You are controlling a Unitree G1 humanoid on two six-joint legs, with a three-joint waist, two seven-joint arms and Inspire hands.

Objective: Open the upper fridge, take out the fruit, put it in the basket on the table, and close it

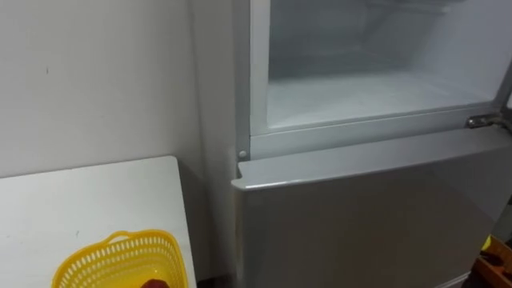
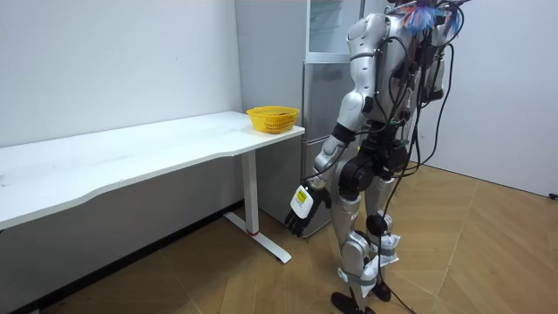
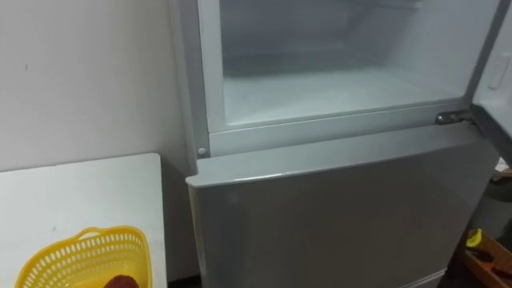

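The fridge's upper compartment stands open straight ahead, and its white shelf floor is bare. The upper door's hinge shows at the right edge. Below it the grey lower door is closed. In the room view I stand upright facing the fridge. My left hand hangs low beside my thigh with relaxed fingers, holding nothing.
A white table stands to my left against the wall, close to the fridge's side. On its near corner sits a yellow basket with a dark red thing inside. Wooden floor lies behind me.
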